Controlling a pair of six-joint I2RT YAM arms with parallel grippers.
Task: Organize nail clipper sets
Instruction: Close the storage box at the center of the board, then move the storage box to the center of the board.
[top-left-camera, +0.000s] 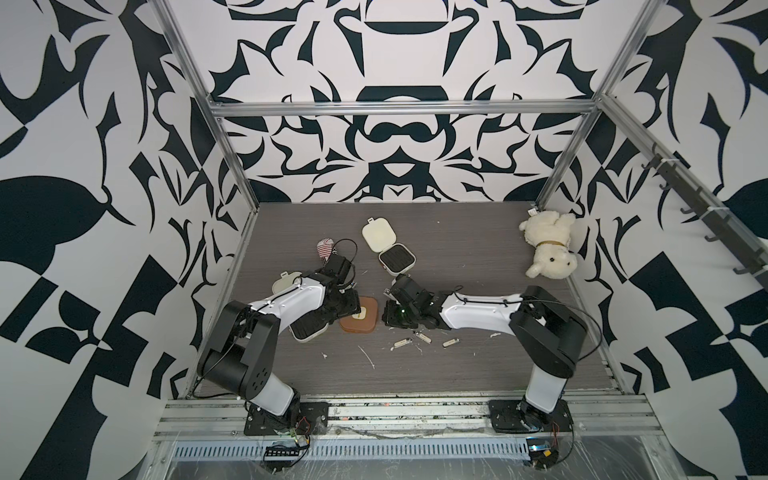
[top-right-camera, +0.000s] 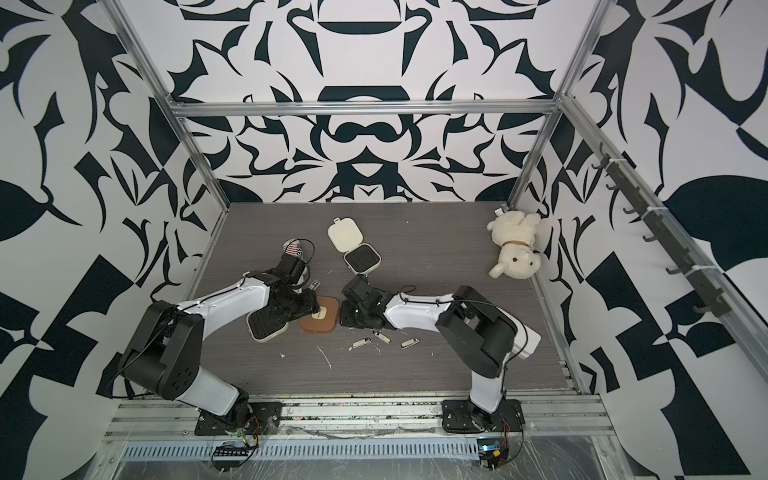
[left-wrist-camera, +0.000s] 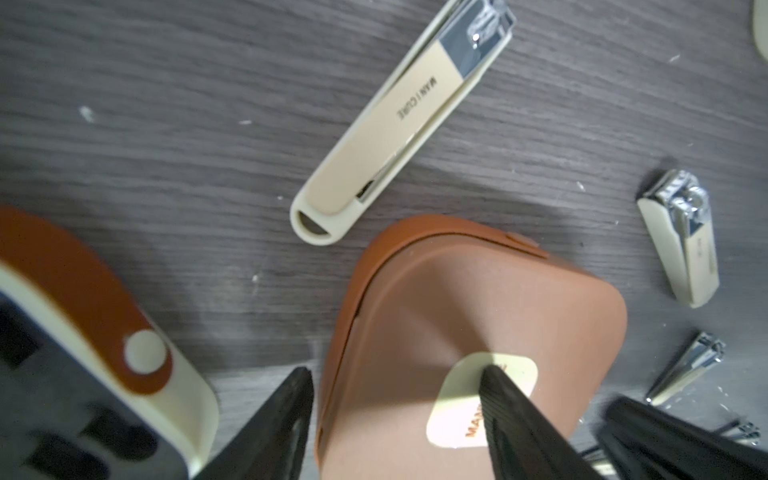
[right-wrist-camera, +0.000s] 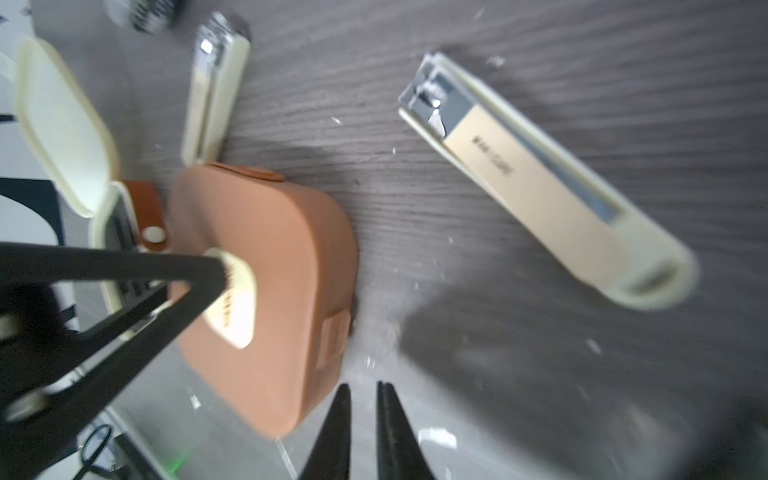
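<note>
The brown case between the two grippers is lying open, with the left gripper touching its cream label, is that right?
No, the brown case is closed, lid down, as the left wrist view shows. The left gripper does touch its cream label.

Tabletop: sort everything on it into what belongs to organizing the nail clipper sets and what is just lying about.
Belongs to the job:
- brown case, closed
- far cream case, open
- near cream case, open, beside the brown one
- loose clippers

Just lying about:
- crushed striped can
- white plush dog
</note>
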